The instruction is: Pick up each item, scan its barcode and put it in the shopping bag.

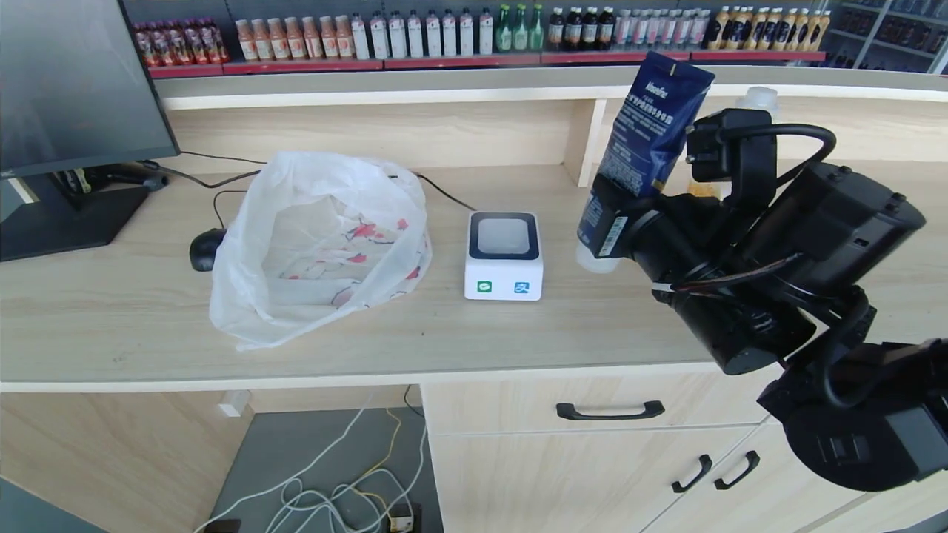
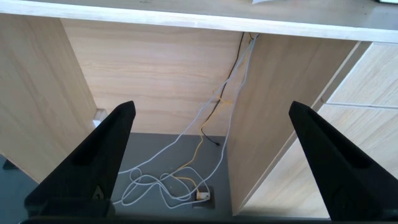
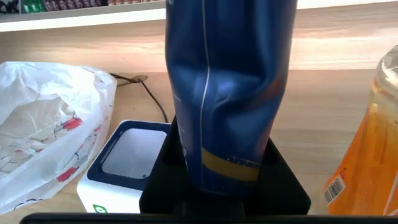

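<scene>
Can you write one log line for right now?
right gripper: shut on blue pouch, right of scanner | left gripper: open, below counter | shopping bag: open, left of scanner

The blue pouch (image 1: 648,126) carries white lettering near its top and lines of smaller white print down its face, too small to make out. A white barcode label (image 1: 609,235) sits on the black gripper holding it. The white scanner (image 1: 503,255) shows a green square icon (image 1: 483,286) and a blue square icon (image 1: 522,287) on its front. The orange bottle (image 3: 367,155) bears a barcode sticker (image 3: 336,186).
</scene>
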Robot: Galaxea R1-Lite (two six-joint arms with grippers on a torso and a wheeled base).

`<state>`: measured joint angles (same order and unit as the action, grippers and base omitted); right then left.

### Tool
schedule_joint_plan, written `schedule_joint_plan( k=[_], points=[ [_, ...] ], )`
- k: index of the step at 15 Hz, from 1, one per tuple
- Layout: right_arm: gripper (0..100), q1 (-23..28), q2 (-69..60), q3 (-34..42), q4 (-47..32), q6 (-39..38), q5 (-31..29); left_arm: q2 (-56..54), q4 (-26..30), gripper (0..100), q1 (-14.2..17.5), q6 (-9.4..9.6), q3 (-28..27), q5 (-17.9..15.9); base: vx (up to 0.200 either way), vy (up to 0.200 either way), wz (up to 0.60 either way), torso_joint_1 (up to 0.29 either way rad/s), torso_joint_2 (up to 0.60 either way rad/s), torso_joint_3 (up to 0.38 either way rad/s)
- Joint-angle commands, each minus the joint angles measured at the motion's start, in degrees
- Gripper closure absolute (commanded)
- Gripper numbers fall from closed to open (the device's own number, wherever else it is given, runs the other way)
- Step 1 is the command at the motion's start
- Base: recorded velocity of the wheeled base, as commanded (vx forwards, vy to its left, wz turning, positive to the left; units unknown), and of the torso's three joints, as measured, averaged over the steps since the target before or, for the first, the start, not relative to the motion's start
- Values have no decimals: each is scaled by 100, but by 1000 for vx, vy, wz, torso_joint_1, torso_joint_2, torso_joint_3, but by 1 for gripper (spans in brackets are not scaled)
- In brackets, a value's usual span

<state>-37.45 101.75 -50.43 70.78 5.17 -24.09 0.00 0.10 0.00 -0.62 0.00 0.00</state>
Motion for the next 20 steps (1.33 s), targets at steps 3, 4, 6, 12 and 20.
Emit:
schedule_joint_plan(
  k=[3,4,6,12,20],
  points=[
    [100,10,-24,7,32,19,-8,0,-10,0,0,36,0,0,0,200,0,-1,-2,4],
    [100,18,-77,42,15,72,-26,0,-10,0,9,36,0,0,0,200,0,12,7,7],
    [100,27,-121,7,15,301,-26,0,-10,0,9,36,0,0,0,0,0,0,0,0],
    [100,-122,-182,-204,76,1100,-17,0,-10,0,0,36,0,0,0,0,0,0,0,0],
    [100,-131,-305,-793,-1084,2384,150,0,-10,0,0,36,0,0,0,0,0,0,0,0]
  ],
)
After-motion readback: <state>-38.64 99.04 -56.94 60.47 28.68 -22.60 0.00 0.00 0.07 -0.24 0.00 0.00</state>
